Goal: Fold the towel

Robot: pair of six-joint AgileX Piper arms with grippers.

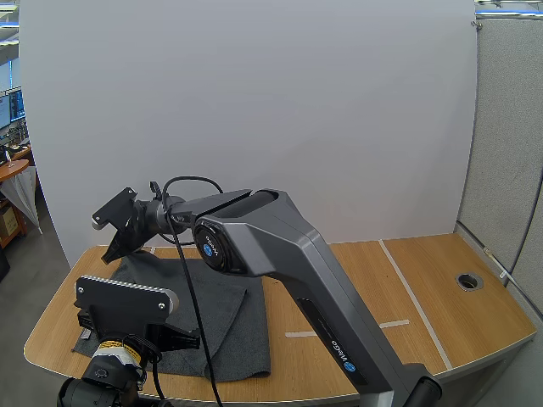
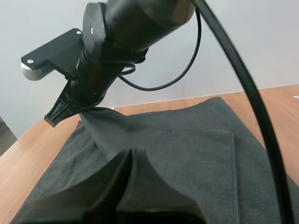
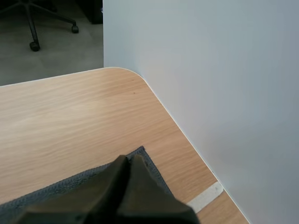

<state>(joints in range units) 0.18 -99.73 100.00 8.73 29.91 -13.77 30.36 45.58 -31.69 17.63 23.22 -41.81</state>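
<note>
Left jaws pressed together over the dark towel (image 2: 187, 154).

You are looking across a light wooden tabletop (image 1: 475, 322) that is carrying pale tape strips (image 1: 411, 298) and a round cable hole (image 1: 468, 281) near its right edge. A white board (image 1: 297, 102) is standing along its far edge, a grey partition (image 1: 509, 127) is rising beside its far right corner, and a desk (image 1: 10, 170) is showing past the left edge.

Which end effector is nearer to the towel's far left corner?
Right. The right end effector is at that corner of the towel, pinching the raised cloth. The left end effector is apart from it, above the towel's near part.
</note>
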